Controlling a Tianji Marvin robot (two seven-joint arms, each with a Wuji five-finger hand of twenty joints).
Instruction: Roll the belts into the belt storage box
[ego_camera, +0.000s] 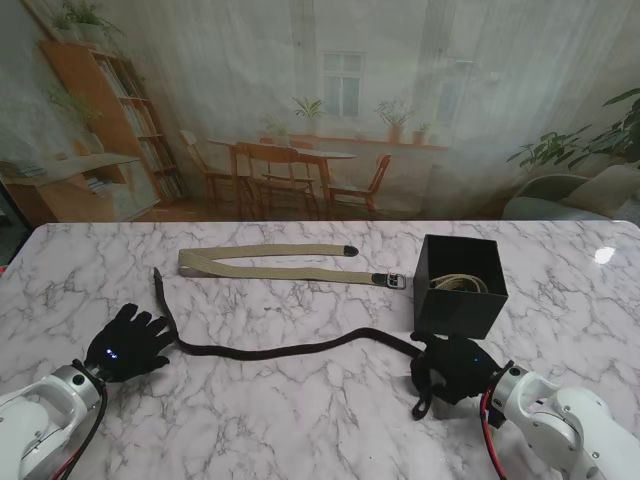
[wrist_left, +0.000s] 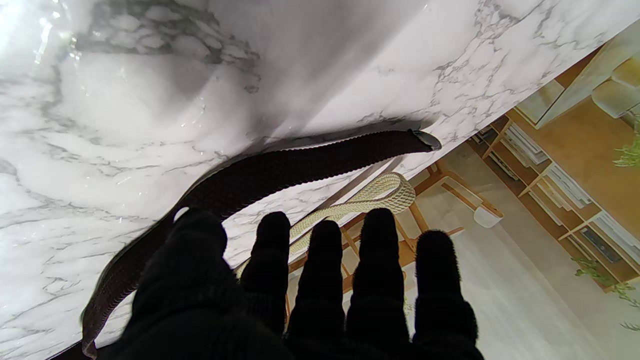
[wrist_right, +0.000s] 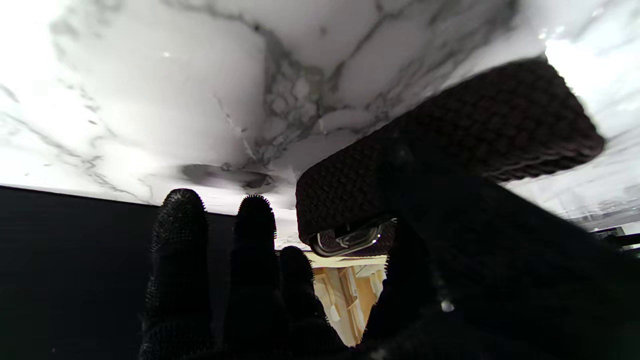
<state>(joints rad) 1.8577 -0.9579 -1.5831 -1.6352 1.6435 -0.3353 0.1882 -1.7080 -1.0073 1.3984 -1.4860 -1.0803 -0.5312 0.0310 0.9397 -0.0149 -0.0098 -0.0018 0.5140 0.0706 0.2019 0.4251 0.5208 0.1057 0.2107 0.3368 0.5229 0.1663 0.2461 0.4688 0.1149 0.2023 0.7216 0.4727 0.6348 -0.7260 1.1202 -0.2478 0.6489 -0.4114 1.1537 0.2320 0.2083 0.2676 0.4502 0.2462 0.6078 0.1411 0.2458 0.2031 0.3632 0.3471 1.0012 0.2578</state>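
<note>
The black belt (ego_camera: 280, 350) lies flat on the marble table (ego_camera: 300, 420), running as a long wavy strip from a point just beside the black storage box (ego_camera: 460, 287) toward the robot's left. Its buckle end is folded back on itself next to the box, on the side nearer to me; the right hand (ego_camera: 452, 368) is closing around that fold. In the right wrist view the woven strap (wrist_right: 450, 145) doubles over a metal buckle (wrist_right: 350, 239), with the thumb lying across it, while the other fingers (wrist_right: 180, 250) extend straight.

The far tail of the black belt (wrist_left: 280, 170) curves away from the box and passes beside the left hand (ego_camera: 130, 343). That hand rests palm down with fingers (wrist_left: 325, 270) spread apart and grips nothing.

The beige belt (ego_camera: 280, 263) lies folded double to the left of the box, slightly farther from me, its buckle (ego_camera: 390, 281) nearest the box. A rolled light-coloured belt (ego_camera: 462, 284) sits inside the box.
</note>
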